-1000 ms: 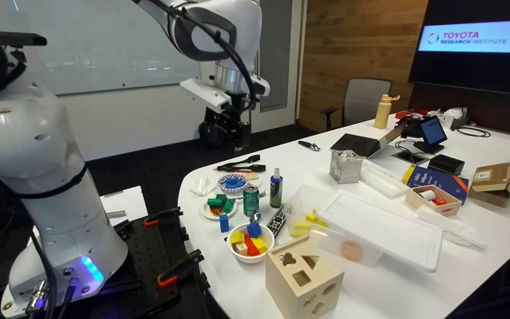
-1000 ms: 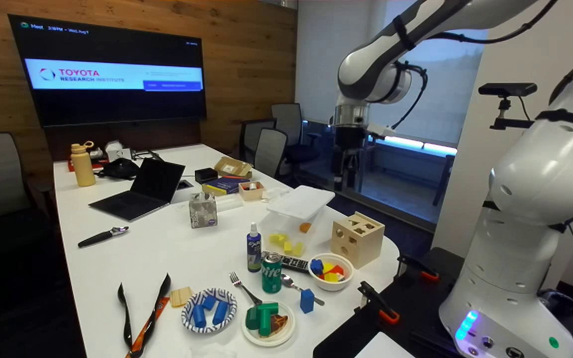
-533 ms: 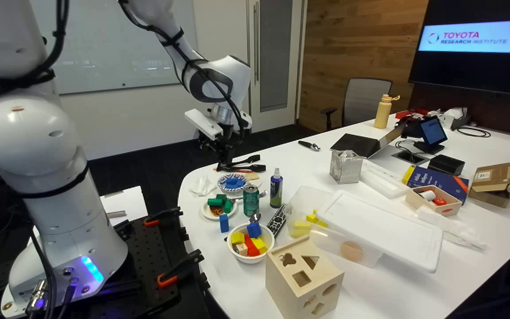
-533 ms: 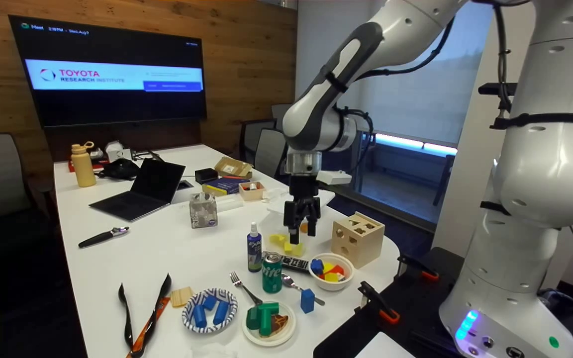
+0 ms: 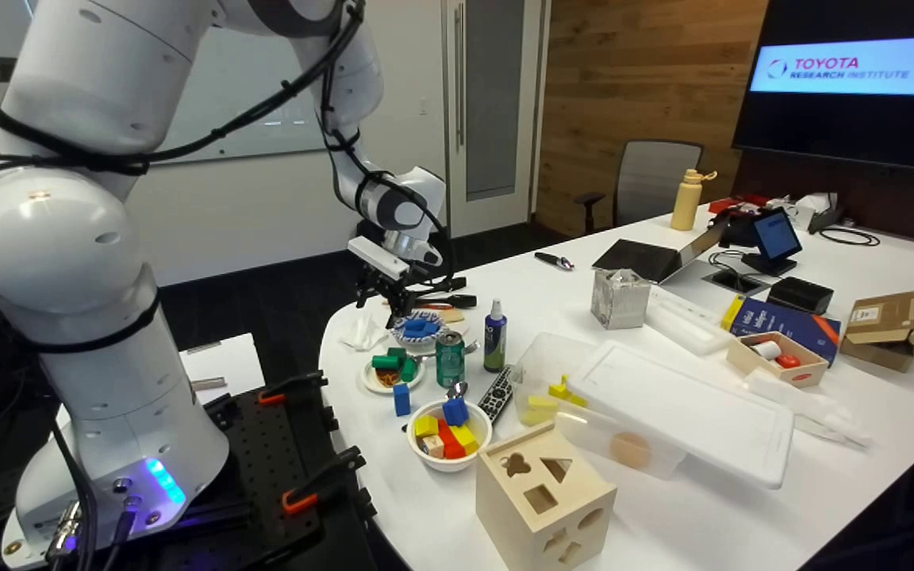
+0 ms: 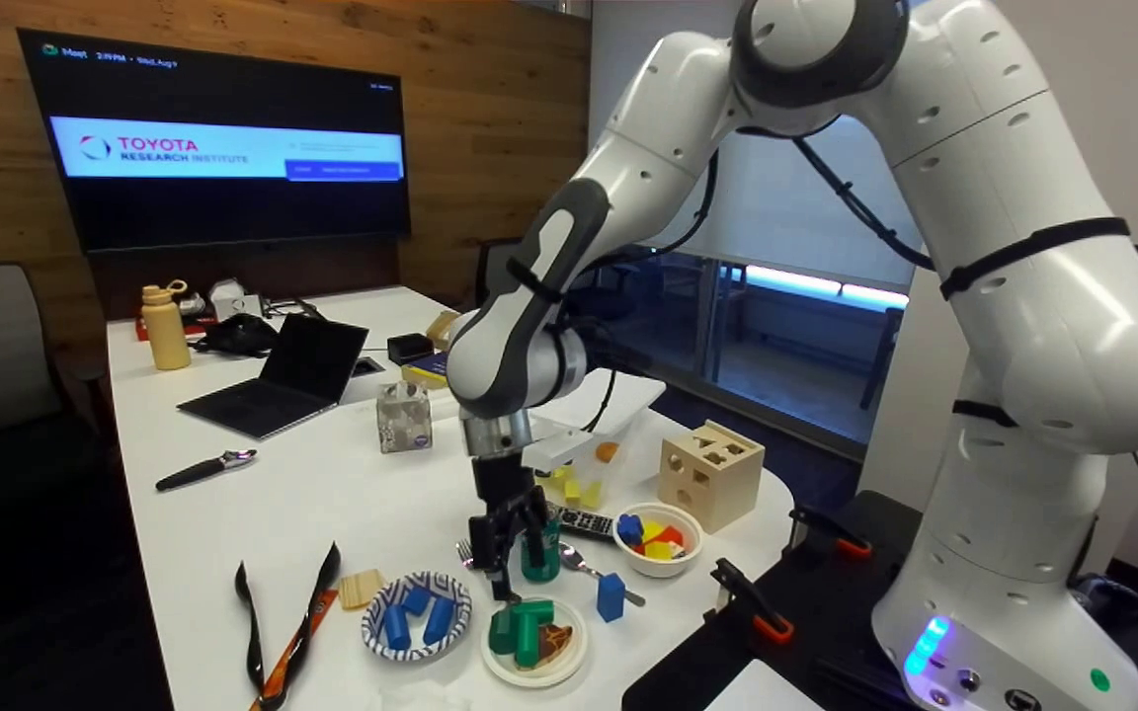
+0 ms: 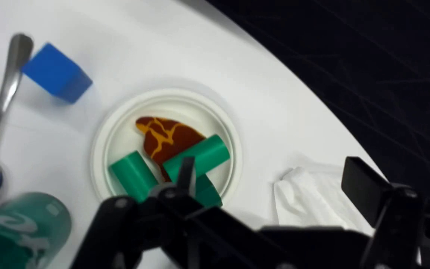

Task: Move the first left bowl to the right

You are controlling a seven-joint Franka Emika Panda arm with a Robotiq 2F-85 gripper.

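The first left bowl (image 6: pixel 372 614) is a small round bowl with a blue-and-white zigzag pattern. It stands upright on the table and holds blue blocks; in another exterior view it shows beside the gripper (image 5: pixel 429 341). It is out of view in the wrist view. My gripper (image 6: pixel 522 571) hangs tilted above the table near the white plate (image 6: pixel 577 647) with green blocks, apart from the bowl. In the wrist view my gripper (image 7: pixel 271 175) is wide open, with nothing between its fingers. One of its fingers (image 7: pixel 364 190) is over a crumpled white napkin (image 7: pixel 304 198); the other overlaps the plate's green blocks.
A green can (image 6: pixel 541 568), a spray bottle (image 5: pixel 495 337) and a fork stand or lie close by. A blue block (image 6: pixel 610 597), spoon, white bowl of colourful blocks (image 5: pixel 445 464) and wooden sorter box (image 6: pixel 712 479) lie to one side. Black tongs (image 6: pixel 312 622) lie beyond the patterned bowl.
My arm has swung down across the table, from high above the sorter box side toward the plate and patterned bowl. The objects on the table have not moved.
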